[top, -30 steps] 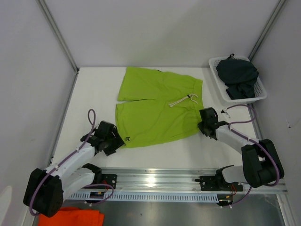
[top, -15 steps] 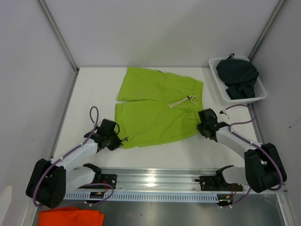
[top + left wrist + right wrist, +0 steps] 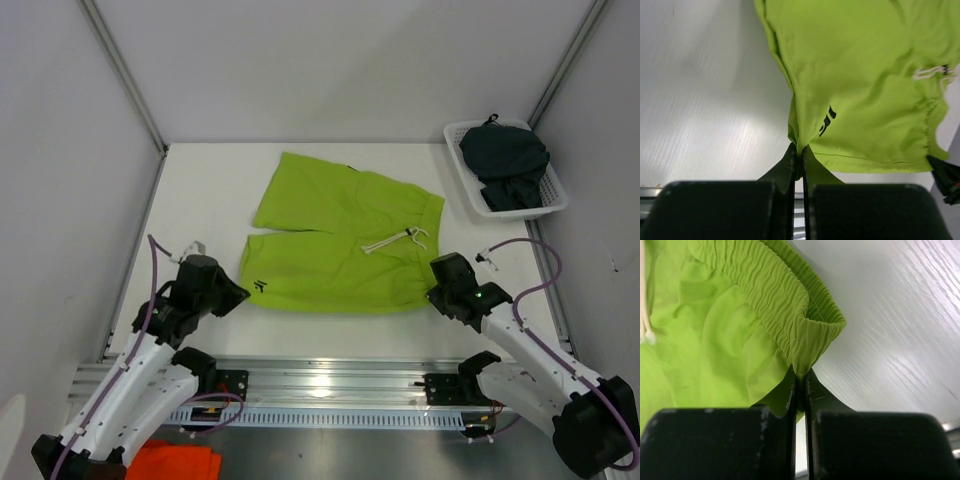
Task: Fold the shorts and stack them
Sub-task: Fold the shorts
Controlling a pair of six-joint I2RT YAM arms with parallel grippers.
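Note:
The lime green shorts (image 3: 340,245) lie spread on the white table, waistband to the right, white drawstring (image 3: 395,240) on top. My left gripper (image 3: 238,290) is shut on the near left leg hem (image 3: 800,152), beside a small black logo (image 3: 826,121). My right gripper (image 3: 436,292) is shut on the near corner of the elastic waistband (image 3: 801,376). The near edge of the green shorts (image 3: 715,340) is stretched between the two grippers. The dark shorts (image 3: 505,160) sit bunched in a white basket (image 3: 468,195) at the back right.
An orange cloth (image 3: 180,462) lies below the rail (image 3: 330,385) at the bottom left. Grey walls close in both sides of the table (image 3: 205,190).
My left gripper closed on the leg hem. My left arm rose and my right arm drew back toward the near edge, pulling the green shorts' front edge straight.

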